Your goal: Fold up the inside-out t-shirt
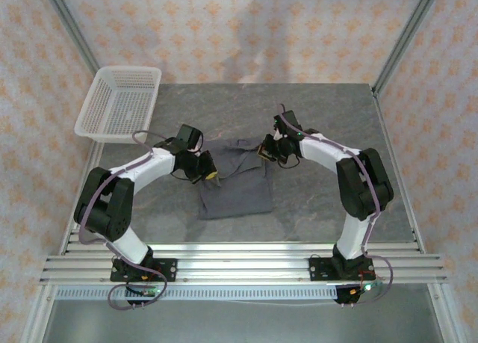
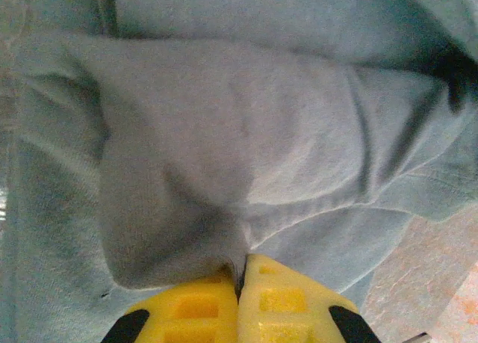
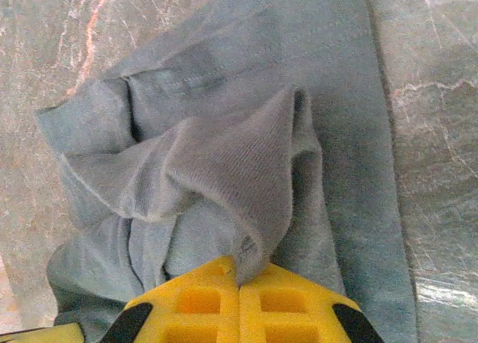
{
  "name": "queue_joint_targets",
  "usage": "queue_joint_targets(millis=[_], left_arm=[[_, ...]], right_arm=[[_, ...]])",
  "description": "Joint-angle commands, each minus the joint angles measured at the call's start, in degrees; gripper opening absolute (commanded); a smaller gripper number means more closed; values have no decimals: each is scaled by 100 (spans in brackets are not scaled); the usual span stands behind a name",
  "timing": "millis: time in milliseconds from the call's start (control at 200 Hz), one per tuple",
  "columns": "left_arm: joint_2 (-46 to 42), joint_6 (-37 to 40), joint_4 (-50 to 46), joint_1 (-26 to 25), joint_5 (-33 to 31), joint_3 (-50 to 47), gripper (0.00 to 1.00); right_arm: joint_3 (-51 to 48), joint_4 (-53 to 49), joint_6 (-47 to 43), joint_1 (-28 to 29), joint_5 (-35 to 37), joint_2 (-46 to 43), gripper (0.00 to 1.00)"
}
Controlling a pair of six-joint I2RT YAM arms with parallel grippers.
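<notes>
**Thin pinches risking a slip**

The dark slate-grey soft cloth t-shirt (image 1: 237, 187) is lying on the grey stone-patterned table (image 1: 336, 126). The left gripper (image 2: 240, 282) and right gripper (image 3: 240, 274) are each clamping a small cloth ridge. Uneven pulling is likely tugging one free.

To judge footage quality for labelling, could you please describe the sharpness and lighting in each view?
Top external view: sharp, evenly lit, with a faint shadow on the back wall. Left wrist view: soft and bluish, the t-shirt blurred above the left gripper. Right wrist view: crisper, cloth weave visible at the right gripper, slight glare on the table.
</notes>
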Motion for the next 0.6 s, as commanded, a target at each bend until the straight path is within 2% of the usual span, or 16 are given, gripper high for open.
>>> queue_joint_targets(millis=[0, 115, 195, 250, 295, 400, 485, 595], left_arm=[[-39, -166, 146, 140, -417, 357, 0], [223, -595, 795, 638, -421, 508, 0], [591, -648, 1131, 864, -440, 858, 0], [926, -596, 1116, 951, -526, 1202, 0], [1255, -595, 1243, 1010, -473, 1435, 5], [1818, -632, 1418, 1174, -543, 1811, 21], [1716, -577, 1565, 1336, -716, 1785, 31], [1257, -331, 1383, 1588, -712, 1656, 50]], right_arm=[[179, 209, 446, -122, 47, -18, 0], [518, 424, 973, -365, -78, 420, 0], [1110, 152, 830, -440, -78, 869, 0], [1560, -150, 707, -480, -35, 1194, 4], [1909, -312, 606, -534, -88, 1445, 9], [2461, -742, 469, -699, 72, 1723, 28], [2444, -857, 411, -878, 272, 1495, 35], [1867, -756, 252, -1063, 305, 952, 42]])
